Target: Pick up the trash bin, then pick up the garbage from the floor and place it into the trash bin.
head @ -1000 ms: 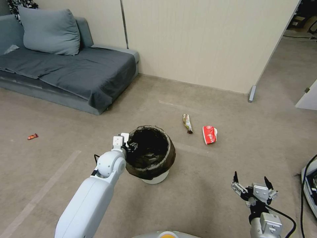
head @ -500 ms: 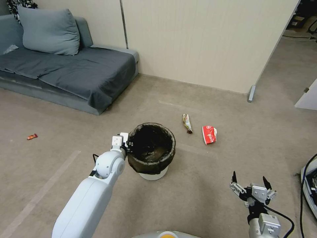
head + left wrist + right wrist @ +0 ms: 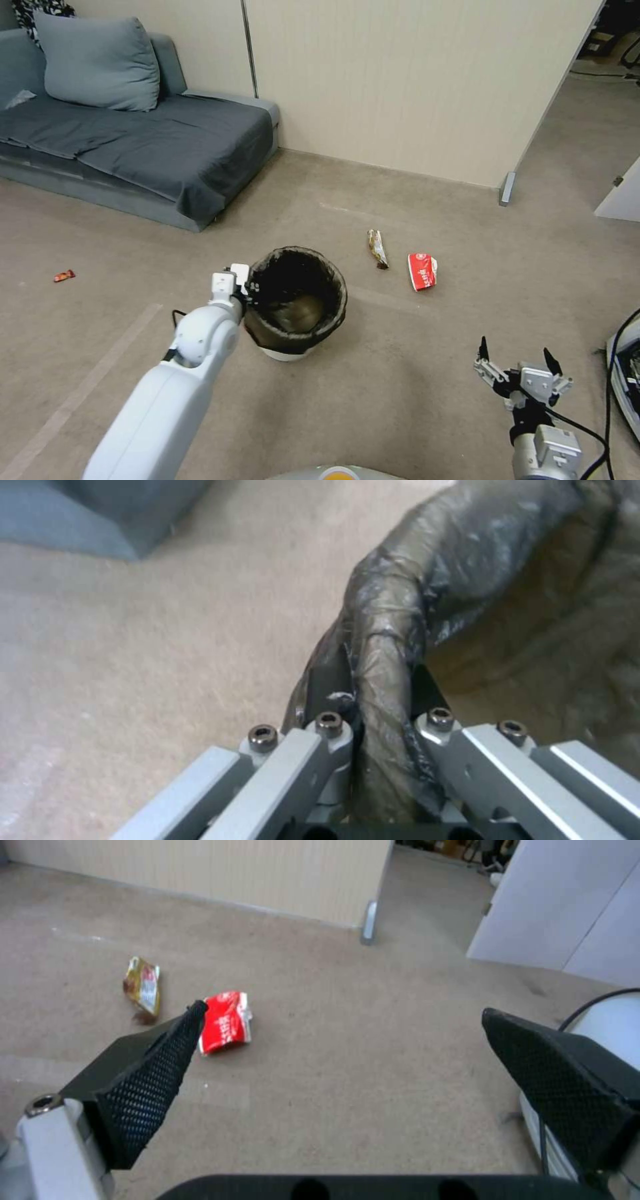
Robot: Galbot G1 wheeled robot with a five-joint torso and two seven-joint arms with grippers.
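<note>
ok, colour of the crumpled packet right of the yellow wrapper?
Red with white print; the crumpled packet shows best in the right wrist view, beside the yellow wrapper.

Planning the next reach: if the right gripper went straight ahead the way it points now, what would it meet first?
Probably bare carpet. The open right gripper hangs off the floor; the red packet lies ahead toward the left finger, likely off line. Depth is unclear.

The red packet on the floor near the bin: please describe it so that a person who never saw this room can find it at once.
Start from the beige wall and come down across the carpet toward the trash bin. To the robot's right of the bin lie two pieces of litter side by side; the red packet is the one farther from the bin. It is wide, crumpled and bright red with white, while its neighbour, the yellow wrapper, is long and thin.
</note>
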